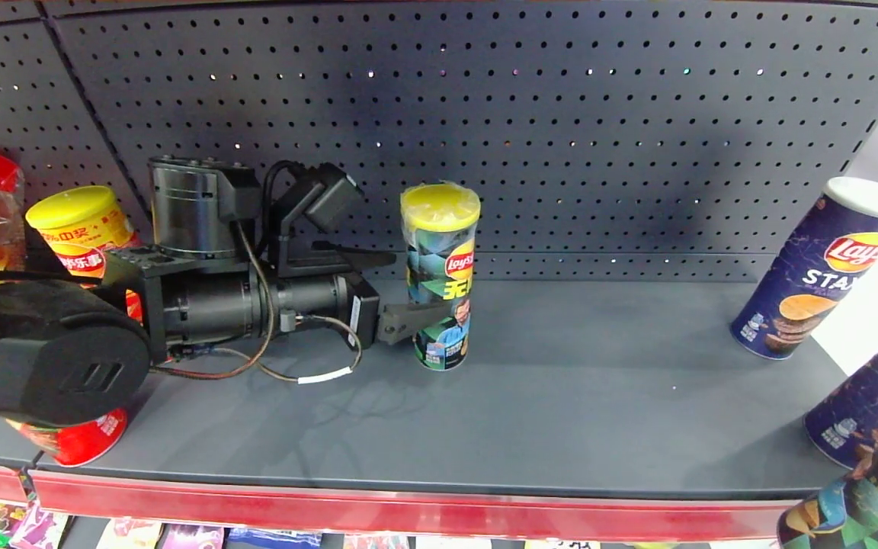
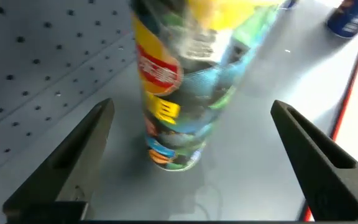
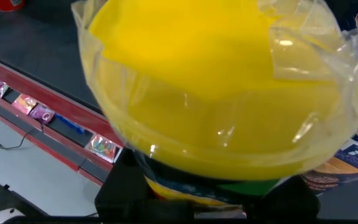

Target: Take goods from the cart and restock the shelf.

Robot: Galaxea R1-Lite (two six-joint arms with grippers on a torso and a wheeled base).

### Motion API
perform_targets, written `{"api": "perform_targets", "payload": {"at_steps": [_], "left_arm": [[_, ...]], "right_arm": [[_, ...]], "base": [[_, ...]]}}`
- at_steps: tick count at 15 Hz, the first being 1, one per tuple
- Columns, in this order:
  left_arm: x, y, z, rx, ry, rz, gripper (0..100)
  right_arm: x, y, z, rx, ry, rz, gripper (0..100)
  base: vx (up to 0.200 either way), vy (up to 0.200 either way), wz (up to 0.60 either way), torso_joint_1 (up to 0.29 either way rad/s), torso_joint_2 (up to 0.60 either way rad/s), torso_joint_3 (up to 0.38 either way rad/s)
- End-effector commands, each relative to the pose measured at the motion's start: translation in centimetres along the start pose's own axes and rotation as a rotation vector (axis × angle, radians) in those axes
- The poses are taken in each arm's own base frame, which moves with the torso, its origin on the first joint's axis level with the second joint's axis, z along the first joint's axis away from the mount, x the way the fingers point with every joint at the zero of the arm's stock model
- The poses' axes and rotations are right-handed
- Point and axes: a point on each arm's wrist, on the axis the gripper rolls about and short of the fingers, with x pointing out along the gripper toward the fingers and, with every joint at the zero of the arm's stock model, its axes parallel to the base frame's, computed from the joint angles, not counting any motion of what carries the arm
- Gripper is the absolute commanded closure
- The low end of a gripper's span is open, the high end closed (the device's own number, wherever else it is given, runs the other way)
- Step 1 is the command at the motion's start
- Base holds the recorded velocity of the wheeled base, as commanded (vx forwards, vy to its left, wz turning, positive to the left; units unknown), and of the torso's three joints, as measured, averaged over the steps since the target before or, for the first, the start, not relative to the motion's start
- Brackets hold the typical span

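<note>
A chip can (image 1: 443,259) with a yellow lid and a green-blue wrap stands upright on the grey shelf (image 1: 599,381), near the pegboard back. My left gripper (image 1: 439,314) is open around its lower half. In the left wrist view the can (image 2: 179,93) stands between the two spread fingers (image 2: 92,143), touching neither. A second can with the same yellow lid (image 3: 216,81) looms close in the right wrist view, and my right gripper (image 3: 197,208) is shut on its body below the lid. Its patterned body (image 1: 862,503) pokes in at the lower right of the head view.
Two dark blue chip cans (image 1: 812,282) (image 1: 866,404) stand at the shelf's right end. Red and yellow cans with yellow lids (image 1: 81,221) and another red can (image 1: 81,438) crowd the left end. The red front lip (image 1: 408,512) bounds the shelf; the pegboard wall (image 1: 485,114) closes the back.
</note>
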Motion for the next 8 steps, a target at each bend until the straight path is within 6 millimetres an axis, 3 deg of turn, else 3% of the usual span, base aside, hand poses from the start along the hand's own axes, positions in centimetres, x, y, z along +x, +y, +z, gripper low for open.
{"api": "perform_targets", "payload": {"at_steps": [1, 8], "left_arm": [[0.3, 0.0, 0.1, 0.003, -0.002, 0.005, 0], [3.3, -0.9, 1.1, 0.022, -0.012, 0.053, 0]], "right_arm": [[0.3, -0.1, 0.0, 0.004, 0.016, -0.001, 100], [0.4, -0.1, 0.0, 0.012, 0.020, -0.003, 100]], "base": [[0.000, 0.000, 0.00, 0.000, 0.00, 0.000], [0.000, 0.000, 0.00, 0.000, 0.00, 0.000]]}}
